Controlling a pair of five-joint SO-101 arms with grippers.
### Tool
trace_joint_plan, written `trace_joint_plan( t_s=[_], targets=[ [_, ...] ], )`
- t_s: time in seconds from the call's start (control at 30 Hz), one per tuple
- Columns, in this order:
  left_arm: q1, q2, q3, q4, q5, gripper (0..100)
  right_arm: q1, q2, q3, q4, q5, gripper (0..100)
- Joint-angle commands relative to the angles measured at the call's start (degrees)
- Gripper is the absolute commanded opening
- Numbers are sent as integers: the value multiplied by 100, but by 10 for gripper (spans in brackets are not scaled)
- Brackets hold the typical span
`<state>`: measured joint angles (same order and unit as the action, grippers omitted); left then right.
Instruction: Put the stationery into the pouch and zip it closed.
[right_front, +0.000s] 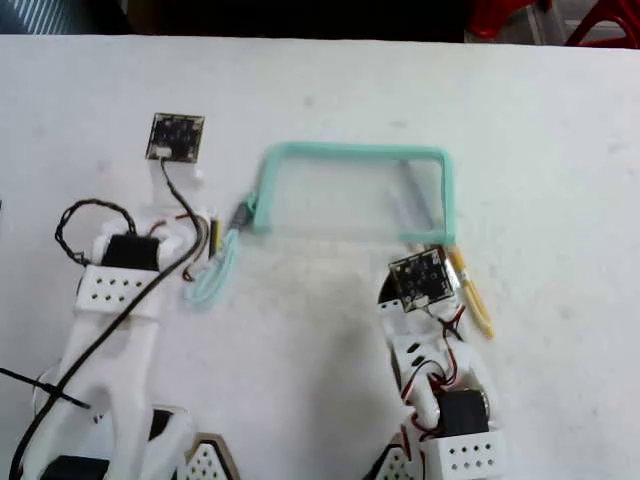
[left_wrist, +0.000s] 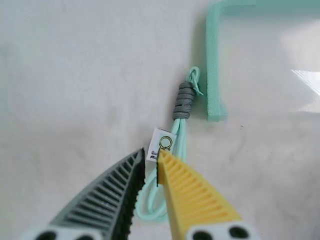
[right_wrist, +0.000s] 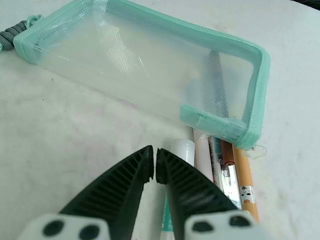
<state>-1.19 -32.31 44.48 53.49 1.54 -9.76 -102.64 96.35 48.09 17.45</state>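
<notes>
Pinching my left fingers (left_wrist: 151, 156) together on the cord (left_wrist: 178, 132), its tag (left_wrist: 164, 144) right at their tips, I anchor the pouch (right_wrist: 140, 60) lying just beyond on the tabletop (right_front: 300, 340). My right fingers (right_wrist: 154, 151) are pressed together, empty, with the pens (right_wrist: 226, 159) just ahead and beside them, sticking out of the pouch's mouth. If I shove off-centre, I judge the pens could fan apart or drag the pouch, and a slack cord wouldn't hold it.
</notes>
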Motion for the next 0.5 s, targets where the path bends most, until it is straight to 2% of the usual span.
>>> trace_joint_plan(
  t_s=[0.0, 0.47],
  targets=[
    [66, -13, -53, -123, 44, 76, -22, -13, 53, -84, 26, 21],
    [101, -13, -79, -132, 79, 76, 84, -48, 35, 92, 44, 21]
  ],
)
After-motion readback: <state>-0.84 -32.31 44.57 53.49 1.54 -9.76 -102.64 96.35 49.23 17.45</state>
